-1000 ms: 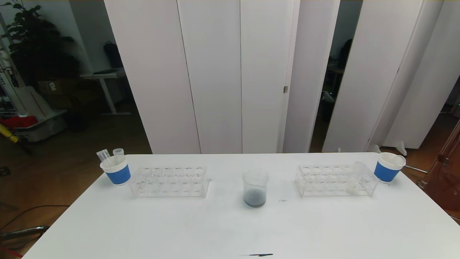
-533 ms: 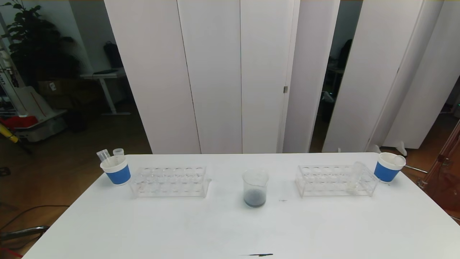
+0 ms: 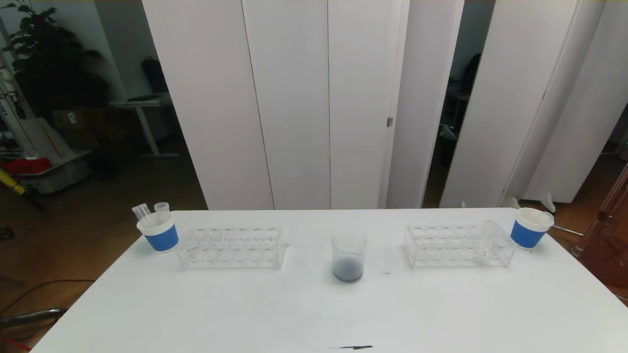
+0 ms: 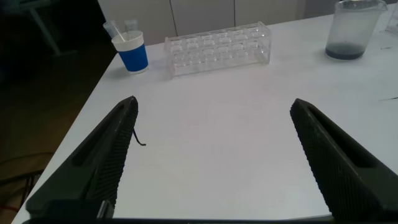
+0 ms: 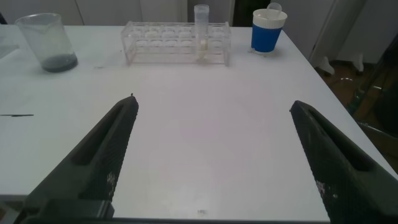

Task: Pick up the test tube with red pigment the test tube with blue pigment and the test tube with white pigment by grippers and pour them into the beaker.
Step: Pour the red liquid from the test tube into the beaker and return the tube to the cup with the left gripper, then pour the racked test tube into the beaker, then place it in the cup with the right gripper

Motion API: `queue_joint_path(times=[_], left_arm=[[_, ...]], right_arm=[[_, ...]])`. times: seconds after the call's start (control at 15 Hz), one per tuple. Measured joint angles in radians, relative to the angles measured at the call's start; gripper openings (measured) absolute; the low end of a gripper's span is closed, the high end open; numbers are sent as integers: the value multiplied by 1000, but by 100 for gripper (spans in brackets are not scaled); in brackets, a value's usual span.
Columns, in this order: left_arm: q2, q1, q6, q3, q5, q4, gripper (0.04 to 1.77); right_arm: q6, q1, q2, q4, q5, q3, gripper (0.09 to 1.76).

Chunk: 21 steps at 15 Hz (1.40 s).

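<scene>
The beaker [image 3: 349, 256] stands mid-table with dark grey liquid at its bottom; it also shows in both wrist views [image 4: 352, 31] [image 5: 46, 42]. The test tube with white pigment [image 5: 201, 31] stands upright in the right clear rack [image 3: 458, 246], with cream liquid at its foot. No tube with red pigment or blue pigment is in view. My left gripper [image 4: 214, 102] hovers open and holds nothing, over bare table near the front left. My right gripper [image 5: 214, 102] is likewise open and holds nothing, near the front right. Neither arm shows in the head view.
A clear rack [image 3: 230, 247] stands left of the beaker. At the far left is a blue paper cup [image 3: 158, 233] with two clear tubes [image 3: 142, 212] in it. A second blue cup [image 3: 531, 227] sits at the far right corner. A black mark [image 3: 355, 347] lies on the table in front of the beaker.
</scene>
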Motion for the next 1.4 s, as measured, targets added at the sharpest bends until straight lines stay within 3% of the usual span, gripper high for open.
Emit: queue_joint_path(times=[1.4], left_arm=[[-9,0,-19,3,9,3,175]], right_arm=[[0,0,0,0,-3,1,175]])
